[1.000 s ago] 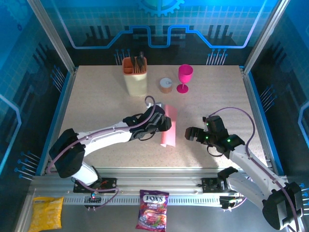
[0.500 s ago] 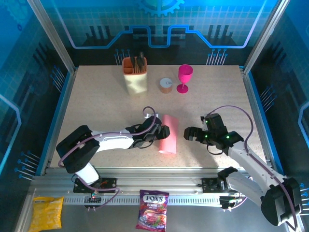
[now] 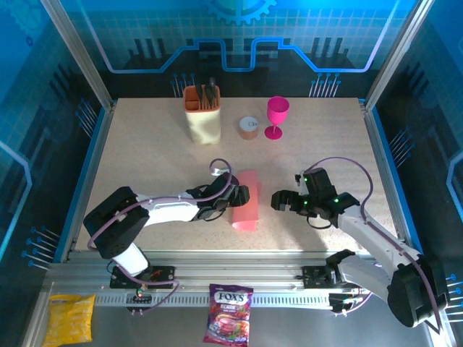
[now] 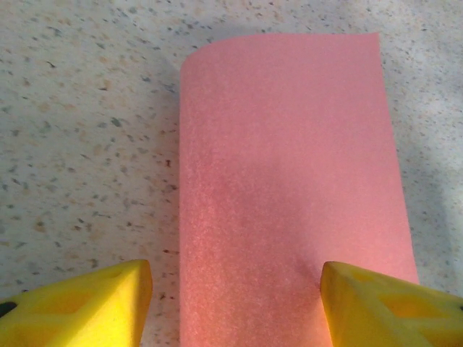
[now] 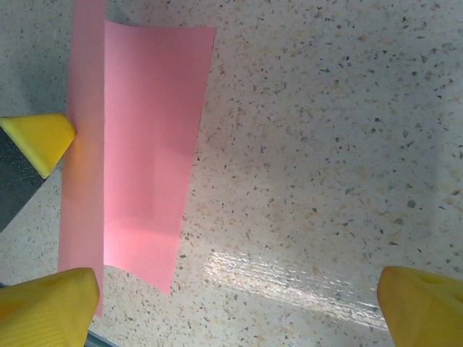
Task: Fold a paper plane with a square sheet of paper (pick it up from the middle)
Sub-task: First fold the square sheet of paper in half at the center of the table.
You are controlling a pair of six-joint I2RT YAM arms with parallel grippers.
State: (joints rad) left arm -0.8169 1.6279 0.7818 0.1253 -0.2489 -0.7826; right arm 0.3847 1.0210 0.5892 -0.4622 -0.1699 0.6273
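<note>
Salmon-pink sheet (image 4: 289,181), near end cut off between left claw (image 4: 235,307) tips.

paper (image 4: 289,181): near end cut off | side maybe under left hand (image 3: 244,195)

Only thing I can read is FOX'S on the purple candy bag (image 3: 228,322) out front. The smaller print below is too blurry
</note>
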